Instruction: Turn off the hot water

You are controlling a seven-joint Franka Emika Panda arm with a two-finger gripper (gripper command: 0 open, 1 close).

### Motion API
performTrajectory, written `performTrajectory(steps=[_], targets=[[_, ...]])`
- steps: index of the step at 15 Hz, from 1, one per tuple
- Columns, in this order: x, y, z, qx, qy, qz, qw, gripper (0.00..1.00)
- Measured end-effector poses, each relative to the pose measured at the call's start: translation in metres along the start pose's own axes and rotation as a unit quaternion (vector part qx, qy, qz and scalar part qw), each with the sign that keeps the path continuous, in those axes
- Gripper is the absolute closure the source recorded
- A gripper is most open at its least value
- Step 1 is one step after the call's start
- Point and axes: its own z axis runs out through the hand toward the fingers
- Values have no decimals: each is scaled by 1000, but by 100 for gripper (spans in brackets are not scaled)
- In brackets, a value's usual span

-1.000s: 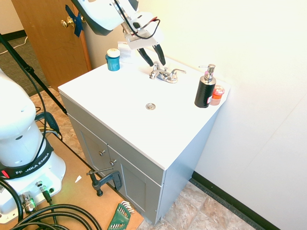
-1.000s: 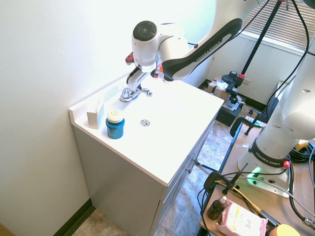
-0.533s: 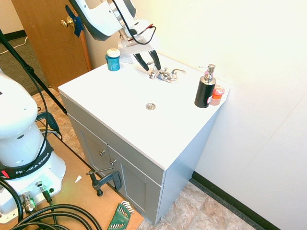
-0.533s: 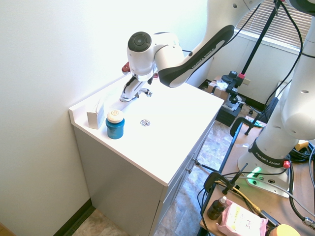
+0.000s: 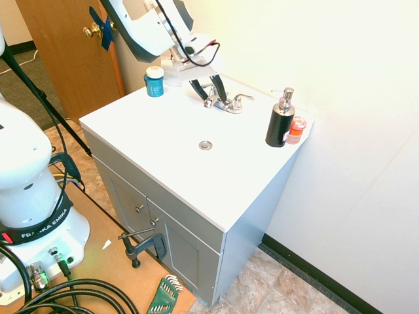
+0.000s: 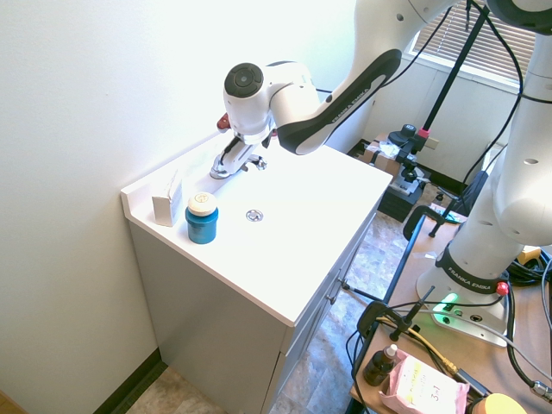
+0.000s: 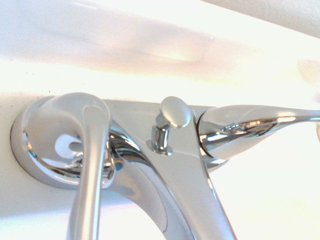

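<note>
End effector hangs low over the chrome faucet at the back of the white surface, its two dark fingers spread apart and pointing down around the faucet's left side. The hot lever sits there, just beside the fingers; whether they touch it cannot be told. In the second exterior view the wrist covers most of the faucet, so only its near end and spout tip show.

From the wrist view the hot lever runs forward out of its round base toward the camera. The cold lever points sideways, away from the spout. A small pull knob stands between the two handles.

On the surface, a teal jar with a pale lid stands near the left rear corner, with a small white box just beside it. A black soap pump stands at the right rear, and a pink jar touches it. The drain lies in front of the faucet.
</note>
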Motion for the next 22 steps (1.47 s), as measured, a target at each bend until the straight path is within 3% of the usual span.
performTrajectory(steps=[4, 14, 18, 22], targets=[[15, -32, -16, 26, 15, 7, 1000, 0], [15, -64, -32, 19, -13, 19, 1000, 0], [13, -61, -38, 28, -33, 28, 999, 0], [1, -12, -81, 57, -106, 18, 993, 0]])
